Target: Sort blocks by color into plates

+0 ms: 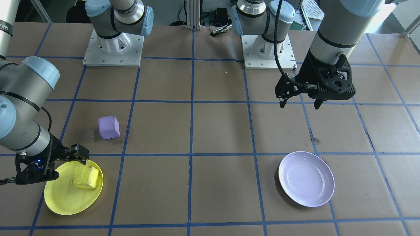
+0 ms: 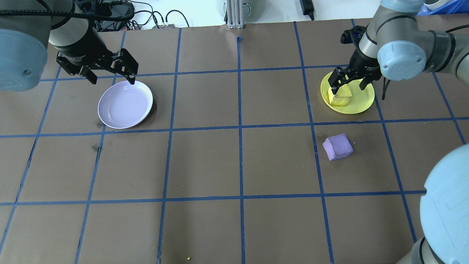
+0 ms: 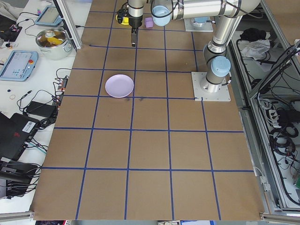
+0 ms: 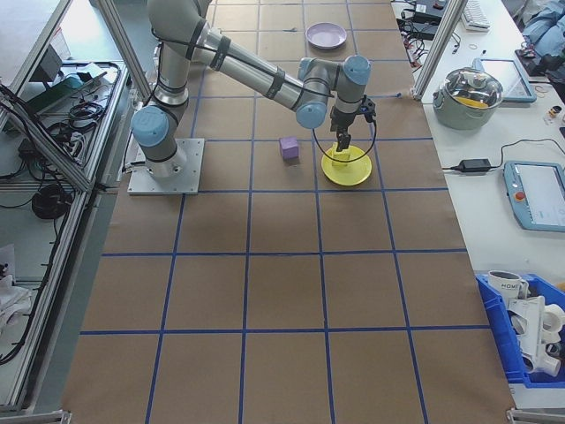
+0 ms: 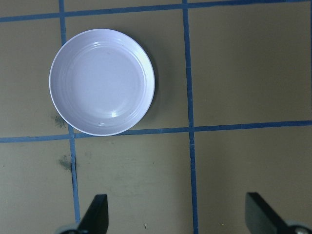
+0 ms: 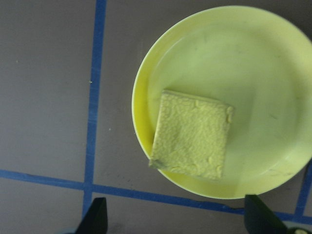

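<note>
The yellow block (image 1: 85, 177) (image 2: 340, 98) (image 6: 192, 135) lies inside the yellow plate (image 1: 65, 200) (image 2: 361, 101) (image 6: 258, 63), toward one edge. Just above it hovers my right gripper (image 1: 65, 165) (image 2: 349, 85) (image 6: 178, 217), open, its fingers wide apart and clear of the block. The pale purple block (image 1: 109, 127) (image 2: 338, 146) rests on the table a short way from the yellow plate. At the other end of the table the lavender plate (image 1: 306, 178) (image 2: 125, 104) (image 5: 101, 81) holds nothing. My left gripper (image 1: 299, 105) (image 2: 111, 80) (image 5: 178, 217) hangs open above the table beside that plate.
Brown paper with a blue tape grid (image 2: 240, 128) covers the table. Both arm bases (image 1: 113, 49) (image 1: 267, 52) are bolted at the robot's edge. Side benches carry a pot (image 4: 475, 88), tablets and cables; a blue bin (image 4: 530, 340) stands off the table.
</note>
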Controlling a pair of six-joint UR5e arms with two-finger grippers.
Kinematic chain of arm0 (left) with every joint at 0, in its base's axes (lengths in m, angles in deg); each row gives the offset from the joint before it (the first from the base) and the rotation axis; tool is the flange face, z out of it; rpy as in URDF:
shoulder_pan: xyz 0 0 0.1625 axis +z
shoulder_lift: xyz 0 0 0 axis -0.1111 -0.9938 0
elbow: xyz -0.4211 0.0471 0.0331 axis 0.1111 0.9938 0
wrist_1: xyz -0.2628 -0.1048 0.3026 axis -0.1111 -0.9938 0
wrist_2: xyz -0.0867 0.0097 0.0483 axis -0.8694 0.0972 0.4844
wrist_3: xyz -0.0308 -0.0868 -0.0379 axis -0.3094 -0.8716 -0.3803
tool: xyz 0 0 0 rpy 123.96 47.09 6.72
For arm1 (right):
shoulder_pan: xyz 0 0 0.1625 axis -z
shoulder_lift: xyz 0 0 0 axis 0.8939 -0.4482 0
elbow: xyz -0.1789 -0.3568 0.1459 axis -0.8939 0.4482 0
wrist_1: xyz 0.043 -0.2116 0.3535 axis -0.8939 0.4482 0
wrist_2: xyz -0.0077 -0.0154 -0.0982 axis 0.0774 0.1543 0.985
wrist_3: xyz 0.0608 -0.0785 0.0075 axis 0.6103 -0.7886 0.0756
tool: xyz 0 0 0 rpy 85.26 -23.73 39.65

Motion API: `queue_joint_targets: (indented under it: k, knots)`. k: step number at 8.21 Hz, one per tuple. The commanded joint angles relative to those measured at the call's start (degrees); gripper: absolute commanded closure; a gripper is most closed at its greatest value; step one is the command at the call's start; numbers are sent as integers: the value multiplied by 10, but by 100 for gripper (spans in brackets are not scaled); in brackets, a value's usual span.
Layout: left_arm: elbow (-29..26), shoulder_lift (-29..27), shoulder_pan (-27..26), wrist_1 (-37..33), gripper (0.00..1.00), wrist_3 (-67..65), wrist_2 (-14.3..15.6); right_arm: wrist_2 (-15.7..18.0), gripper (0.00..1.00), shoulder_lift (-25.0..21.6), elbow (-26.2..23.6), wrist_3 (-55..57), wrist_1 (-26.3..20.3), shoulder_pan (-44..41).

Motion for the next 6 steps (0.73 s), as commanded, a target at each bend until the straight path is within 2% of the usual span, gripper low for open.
queue_joint_targets:
  k: [1,2,3,5,6]
  knots:
    - [0,0,0,0,0,0,0,-7,0,-43,-95,10,-7,-41]
    - [0,-1,0,0,0,0,0,-3,0,-65,-127,-5,-5,-41]
    - [0,0,0,0,0,0,0,14,0,-69,-155,-23,32,-41]
    - [0,0,0,0,0,0,1,43,0,-88,-219,-58,47,-41]
    - [0,0,0,0,0,0,0,46,0,-93,-249,-60,52,-41]
